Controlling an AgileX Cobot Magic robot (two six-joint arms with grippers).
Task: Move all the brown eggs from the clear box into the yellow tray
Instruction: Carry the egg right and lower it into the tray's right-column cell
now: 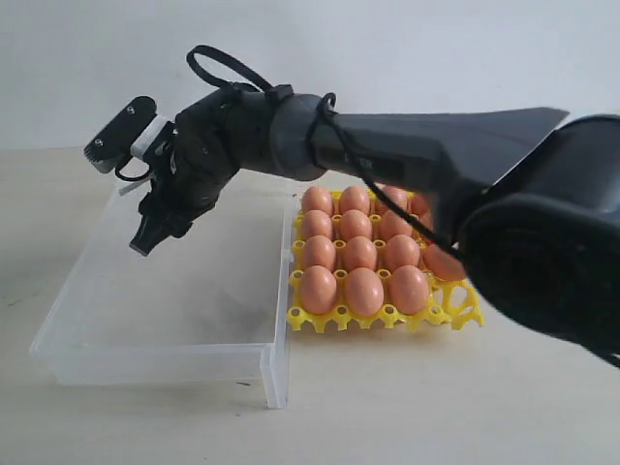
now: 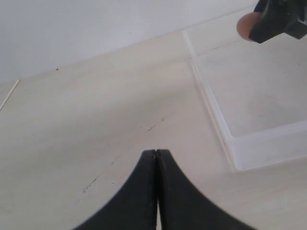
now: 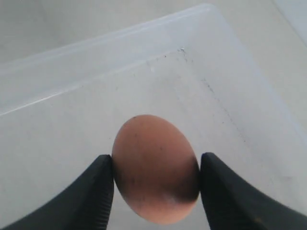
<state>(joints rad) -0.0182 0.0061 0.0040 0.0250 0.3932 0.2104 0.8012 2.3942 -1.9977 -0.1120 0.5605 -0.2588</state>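
You have the box (image 1: 145, 363) on the left, the egg tray (image 1: 467, 312) just beside it on the right, eggs (image 1: 360, 254) in its cups. Your right gripper (image 1: 145, 240) hangs over the box, a single egg (image 3: 154, 167) between its fingers; your left gripper (image 2: 157, 160) is over the table (image 2: 96, 110) outside it

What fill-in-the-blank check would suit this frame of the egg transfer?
1. The egg over the clear box is gripped by the ____ arm's end effector.
2. The left end effector has its jaws ____.
3. The tray holding the other eggs is coloured ____.
Missing words: right; shut; yellow.
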